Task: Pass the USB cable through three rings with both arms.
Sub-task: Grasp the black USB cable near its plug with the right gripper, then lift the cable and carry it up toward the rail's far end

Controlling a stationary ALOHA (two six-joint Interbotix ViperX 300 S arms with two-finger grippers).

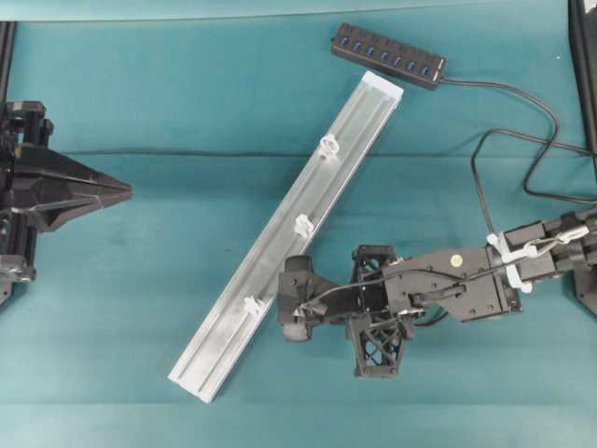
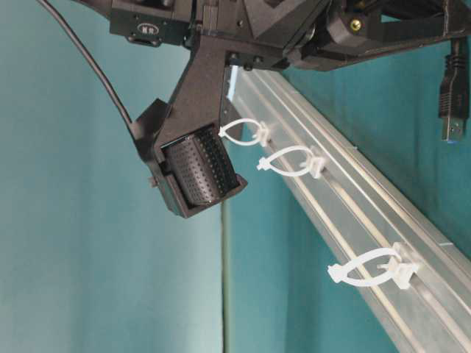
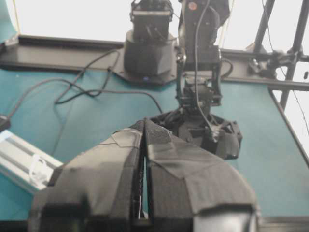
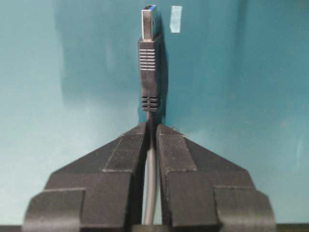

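The silver rail (image 1: 280, 252) lies diagonally on the teal table and carries three white rings (image 1: 328, 146) (image 1: 303, 224) (image 1: 252, 304). The rings also show in the table-level view (image 2: 246, 132) (image 2: 291, 160) (image 2: 368, 271). My right gripper (image 4: 152, 126) is shut on the USB cable just behind its plug (image 4: 148, 53). It points down at the table right of the rail's near end (image 1: 373, 301). The plug lies on the table (image 2: 452, 95), apart from the rings. My left gripper (image 1: 129, 193) is shut and empty at the far left; it also shows in the left wrist view (image 3: 145, 123).
The black multi-port hub (image 1: 387, 56) lies at the back beyond the rail's far end. Its cord loops over the table at the right (image 1: 546, 140) towards the right arm. A small pale tape mark (image 4: 176, 19) is on the table beside the plug's tip.
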